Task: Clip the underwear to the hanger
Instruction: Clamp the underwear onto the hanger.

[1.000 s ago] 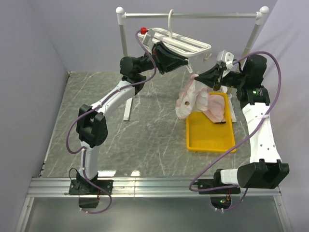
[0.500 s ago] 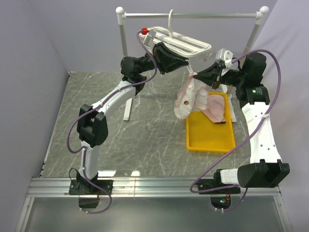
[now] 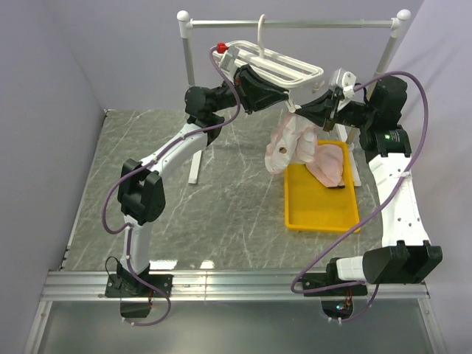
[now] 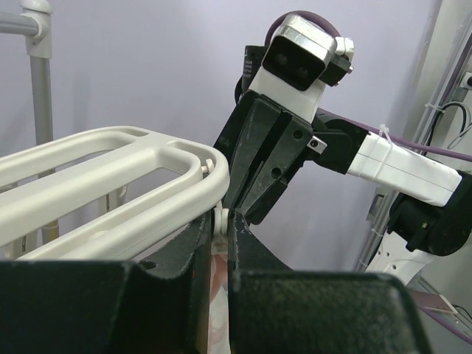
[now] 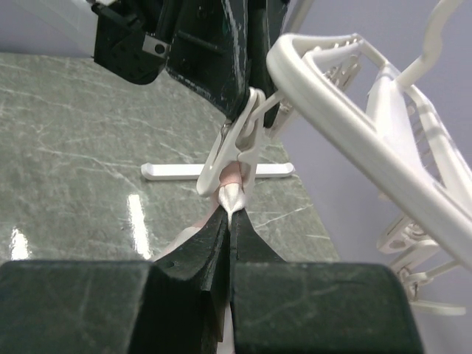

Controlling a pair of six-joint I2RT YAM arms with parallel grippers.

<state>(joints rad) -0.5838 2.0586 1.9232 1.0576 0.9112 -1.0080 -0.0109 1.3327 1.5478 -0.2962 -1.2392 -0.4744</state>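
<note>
Under hanger [image 4: 147, 210], left end effector [image 4: 219, 225] pinching clip [image 5: 236, 144], right end effector [image 5: 230, 221] clamping underwear [image 3: 284, 144], tray [image 3: 324, 210] below

Pale lilac walls closed the space on the left [image 3: 44, 110], at the back [image 3: 133, 51] and on the right [image 3: 450, 88]; no window showed. The table [image 3: 221, 214] had a dark grey marble-patterned top with thin white veins; a silver metal rail [image 3: 236, 284] ran along its near edge. At the back stood a grey rail stand [image 3: 317, 23] with white ball ends, two white feet [image 3: 194, 168] flat on the top. Light from above left bright glare patches [image 3: 206, 264] on the glossy surface.
</note>
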